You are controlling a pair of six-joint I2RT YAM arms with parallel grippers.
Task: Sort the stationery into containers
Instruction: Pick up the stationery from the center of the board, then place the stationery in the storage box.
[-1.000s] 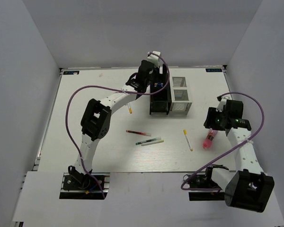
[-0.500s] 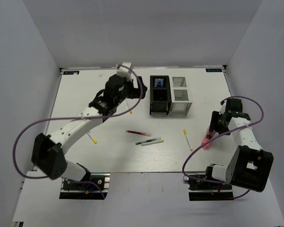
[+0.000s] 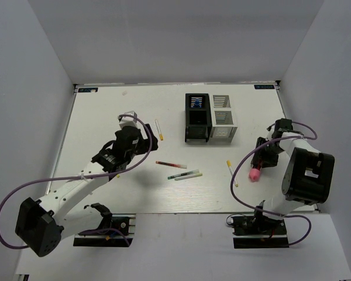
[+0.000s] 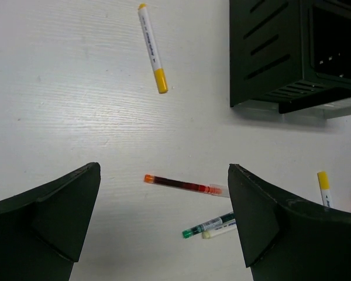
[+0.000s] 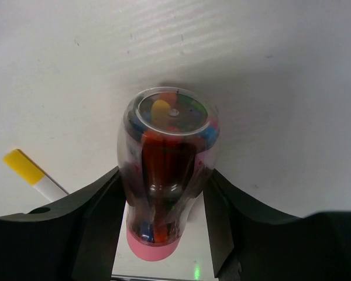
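Left of centre on a white table (image 3: 99,111) with a faint streaked grain, the left gripper (image 4: 164,170) hovers, its black wedge-shaped fingers (image 4: 52,216) spread wide with nothing between them. Its wrist camera enlarges what the overhead view shows small. A thin white pen (image 4: 152,50) with yellow ends lies near-to-far, left of the black organiser (image 4: 292,52). A slim red pen (image 4: 184,185) lies left to right, and two green-and-white pens (image 4: 212,225) lie touching side by side, also left to right.

Only the overhead view shows the square black box's two compartments. A blue-topped item (image 3: 197,103) sits in the far one, and the white-grey slatted organiser (image 3: 223,119) touches the box's right side. A second yellow-tipped pen (image 3: 231,172) lies right of centre, running near-to-far.

At the table's right side the right gripper (image 5: 164,187) pinches the stubby cylinder (image 3: 255,174) between matte black fingers. From overhead the cylinder is a pink blob. The right wrist view reveals clear glossy plastic packed with coloured pieces, with a pink cap at the near end and the round clear end pointing far.
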